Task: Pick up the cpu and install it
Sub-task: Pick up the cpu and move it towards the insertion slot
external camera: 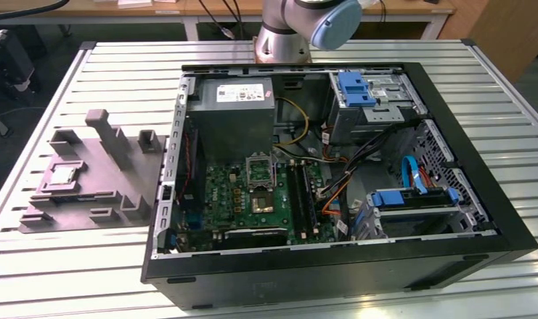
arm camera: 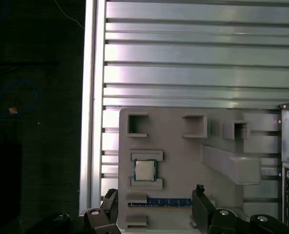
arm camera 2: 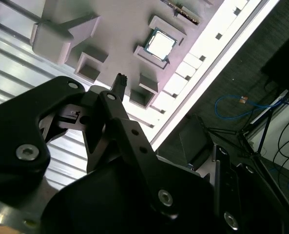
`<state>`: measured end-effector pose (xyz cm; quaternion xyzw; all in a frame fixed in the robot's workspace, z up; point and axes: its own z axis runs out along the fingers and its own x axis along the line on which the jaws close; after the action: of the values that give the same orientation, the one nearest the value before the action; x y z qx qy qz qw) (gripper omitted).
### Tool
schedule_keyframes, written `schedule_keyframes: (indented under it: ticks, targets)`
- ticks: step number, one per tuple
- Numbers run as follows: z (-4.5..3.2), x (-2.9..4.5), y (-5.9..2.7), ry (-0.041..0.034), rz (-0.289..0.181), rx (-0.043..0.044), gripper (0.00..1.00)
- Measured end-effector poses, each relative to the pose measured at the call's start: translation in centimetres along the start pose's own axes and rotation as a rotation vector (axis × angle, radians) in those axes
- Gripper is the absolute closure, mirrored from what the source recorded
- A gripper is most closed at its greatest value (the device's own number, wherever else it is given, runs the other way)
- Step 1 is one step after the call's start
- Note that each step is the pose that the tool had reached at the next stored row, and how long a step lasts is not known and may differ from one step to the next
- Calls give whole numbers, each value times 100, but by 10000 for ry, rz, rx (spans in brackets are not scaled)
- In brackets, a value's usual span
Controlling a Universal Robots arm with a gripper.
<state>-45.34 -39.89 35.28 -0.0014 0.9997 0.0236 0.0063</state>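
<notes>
The cpu (arm camera: 144, 170) is a small square chip with a pale metal top, lying flat in a recess of the grey moulded tray (arm camera: 178, 151). In the exterior view the cpu (external camera: 61, 175) rests on the tray (external camera: 101, 186), on the exterior view's left of the open computer case (external camera: 340, 266). My gripper (arm camera: 155, 207) hovers above the tray, open, with nothing between its black fingers (arm camera: 201, 202). It is apart from the chip. In the second wrist view the cpu (arm camera 2: 160, 45) lies beyond one black fingertip (arm camera 2: 120, 82).
Inside the case, the motherboard's socket (external camera: 263, 201) sits below a raised metal frame (external camera: 260, 167), with a grey power-supply box (external camera: 238, 106) behind it. Cables and blue drive bays (external camera: 411, 199) fill the case's right side. A blue-edged memory stick (arm camera: 166, 201) lies in the tray.
</notes>
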Motion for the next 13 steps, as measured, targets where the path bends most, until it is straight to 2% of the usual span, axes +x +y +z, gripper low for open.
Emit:
schedule_keyframes:
  ticks: [3,12,13]
  targets:
    - [32,1,-2,2,0,0,29]
    - [58,1,-3,2,0,1,29]
    - [117,2,-6,2,0,1,29]
